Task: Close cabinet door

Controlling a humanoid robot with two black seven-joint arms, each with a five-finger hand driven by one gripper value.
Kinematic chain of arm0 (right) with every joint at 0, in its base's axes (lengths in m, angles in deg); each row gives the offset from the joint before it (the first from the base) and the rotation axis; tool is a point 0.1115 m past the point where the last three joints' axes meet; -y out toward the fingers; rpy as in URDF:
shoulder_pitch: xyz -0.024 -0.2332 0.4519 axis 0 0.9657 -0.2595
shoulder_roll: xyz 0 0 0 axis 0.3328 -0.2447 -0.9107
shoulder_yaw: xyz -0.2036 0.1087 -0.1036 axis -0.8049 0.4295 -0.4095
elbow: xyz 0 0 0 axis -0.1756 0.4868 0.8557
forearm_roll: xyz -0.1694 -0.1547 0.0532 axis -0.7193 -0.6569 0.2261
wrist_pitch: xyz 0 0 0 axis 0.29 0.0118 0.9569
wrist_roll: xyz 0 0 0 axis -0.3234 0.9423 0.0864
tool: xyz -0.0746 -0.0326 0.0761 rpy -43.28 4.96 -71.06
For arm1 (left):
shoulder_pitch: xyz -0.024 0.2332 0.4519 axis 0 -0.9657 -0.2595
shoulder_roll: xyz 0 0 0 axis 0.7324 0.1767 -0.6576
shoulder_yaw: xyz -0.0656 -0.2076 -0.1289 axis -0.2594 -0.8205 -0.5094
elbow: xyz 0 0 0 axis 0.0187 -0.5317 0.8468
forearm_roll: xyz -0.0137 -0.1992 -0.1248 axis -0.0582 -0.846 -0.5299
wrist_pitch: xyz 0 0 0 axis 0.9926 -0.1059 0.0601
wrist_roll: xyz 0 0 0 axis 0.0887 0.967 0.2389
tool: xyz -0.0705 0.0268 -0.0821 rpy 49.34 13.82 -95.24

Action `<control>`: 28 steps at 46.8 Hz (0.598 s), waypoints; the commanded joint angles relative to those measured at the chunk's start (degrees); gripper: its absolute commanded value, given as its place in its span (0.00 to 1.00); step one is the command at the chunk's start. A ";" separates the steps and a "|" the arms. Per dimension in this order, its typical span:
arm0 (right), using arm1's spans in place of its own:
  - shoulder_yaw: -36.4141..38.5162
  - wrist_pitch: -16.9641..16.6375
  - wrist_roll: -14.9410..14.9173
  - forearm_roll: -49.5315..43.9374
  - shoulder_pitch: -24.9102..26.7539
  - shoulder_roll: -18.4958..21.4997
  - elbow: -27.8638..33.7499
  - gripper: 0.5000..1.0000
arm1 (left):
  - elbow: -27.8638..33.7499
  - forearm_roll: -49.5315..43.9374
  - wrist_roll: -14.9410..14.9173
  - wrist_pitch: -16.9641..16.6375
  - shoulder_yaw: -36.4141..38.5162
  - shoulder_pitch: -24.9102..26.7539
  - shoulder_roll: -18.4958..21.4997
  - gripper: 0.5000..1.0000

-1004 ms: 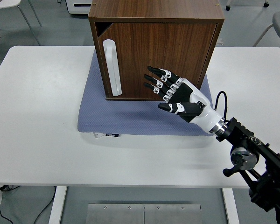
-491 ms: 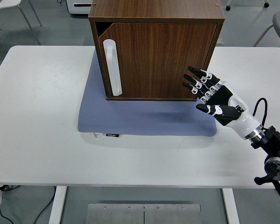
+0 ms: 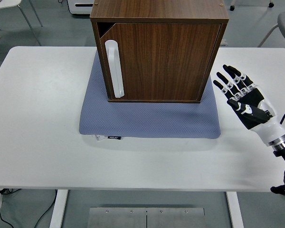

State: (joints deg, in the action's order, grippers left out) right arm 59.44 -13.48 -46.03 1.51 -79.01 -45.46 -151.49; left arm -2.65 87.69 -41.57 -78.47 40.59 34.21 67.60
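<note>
A dark wooden cabinet point(image 3: 159, 47) stands on a blue-grey mat point(image 3: 149, 118) at the back middle of the white table. Its door point(image 3: 156, 61) lies almost flush with the front, with a small gap at the top left corner. A white vertical handle point(image 3: 114, 69) sits on the door's left side. My right hand point(image 3: 240, 92) hovers to the right of the cabinet, clear of it, fingers spread and holding nothing. The left arm does not show.
The white table point(image 3: 38, 118) stretches wide on both sides of the mat. Chair legs and a white unit stand on the floor behind the table. A metal plate point(image 3: 146, 217) lies on the floor below the near edge.
My right hand has drawn back from the door front, moving right and away to the cabinet's side. The door has not moved.
</note>
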 commanded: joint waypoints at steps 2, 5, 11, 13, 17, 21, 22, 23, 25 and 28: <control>1.18 0.00 0.01 0.01 0.36 -0.09 0.60 1.00 | 0.00 -0.08 0.00 0.01 0.00 0.00 0.00 1.00; 1.71 0.00 0.01 0.01 0.89 -0.27 0.95 1.00 | 0.00 0.01 0.00 0.01 0.00 0.00 0.00 1.00; 3.29 0.00 0.01 0.01 1.68 -0.27 2.09 1.00 | 0.00 0.01 0.00 0.01 0.00 0.00 0.00 1.00; 3.64 0.00 0.01 0.01 1.86 -0.27 2.27 1.00 | 0.00 0.01 0.00 0.01 0.00 0.00 0.00 1.00; 4.26 0.00 0.01 0.01 1.94 -0.27 2.44 1.00 | 0.00 0.01 0.00 0.01 0.00 0.00 0.00 1.00; 5.66 0.00 0.01 0.01 2.21 -0.27 2.53 1.00 | 0.00 0.01 0.00 0.01 0.00 0.00 0.00 1.00; 6.01 0.00 0.01 0.01 2.30 -0.18 2.62 1.00 | 0.00 0.01 0.00 0.01 0.00 0.00 0.00 1.00; 6.28 0.00 0.01 0.01 2.30 -0.18 2.71 1.00 | 0.00 0.01 0.00 0.01 0.00 0.00 0.00 1.00; 6.54 0.00 0.01 0.10 2.21 -0.18 2.71 1.00 | 0.00 0.01 0.00 0.01 0.00 0.00 0.00 1.00; 6.98 0.11 0.01 0.10 2.21 -0.09 2.79 1.00 | 0.00 -0.08 0.00 0.01 0.00 0.00 0.00 1.00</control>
State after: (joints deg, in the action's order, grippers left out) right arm 66.05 -13.46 -46.03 1.57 -76.74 -45.64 -148.75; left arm -2.65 87.68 -41.58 -78.48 40.59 34.21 67.60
